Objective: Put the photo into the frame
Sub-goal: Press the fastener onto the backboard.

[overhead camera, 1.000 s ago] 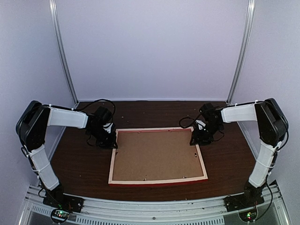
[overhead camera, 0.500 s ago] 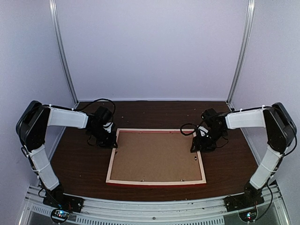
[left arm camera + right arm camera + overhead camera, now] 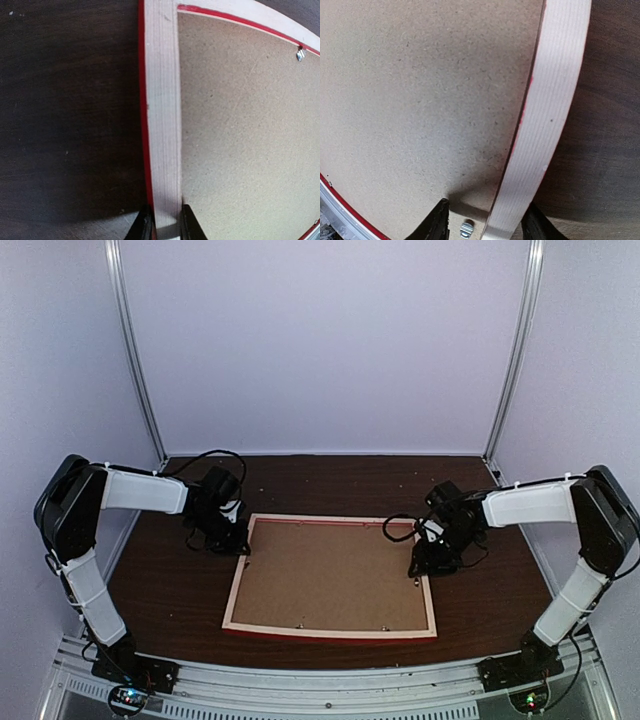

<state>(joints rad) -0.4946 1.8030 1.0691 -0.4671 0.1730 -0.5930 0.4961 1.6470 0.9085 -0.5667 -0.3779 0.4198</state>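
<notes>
Here the frame [image 3: 330, 628] lies flat on the tabletop [image 3: 500, 590] with its pale back upward. Its red front shows only as a thin line along the near edge and the inner lip. A brown board [image 3: 330, 570] fills the frame's opening.

The left tool [image 3: 165, 227] sits at the frame's far-left corner, just down the left rail. One of its fingers [image 3: 142, 229] stands on the outer side of that rail and the other on the inner side, over the board. Both press against the wood, so this tool is narrow and grips the frame.

The right tool [image 3: 487, 225] is over the frame's right rail, on its far half. It straddles the rail with jaws set wider than the wood and holds nothing. The inner finger [image 3: 437, 222] is over the board with a gap to the rail. The outer finger is close by the rail's outer edge, above the tabletop. A small metal tab [image 3: 466, 230] lies on the board between the inner finger and the rail.
</notes>
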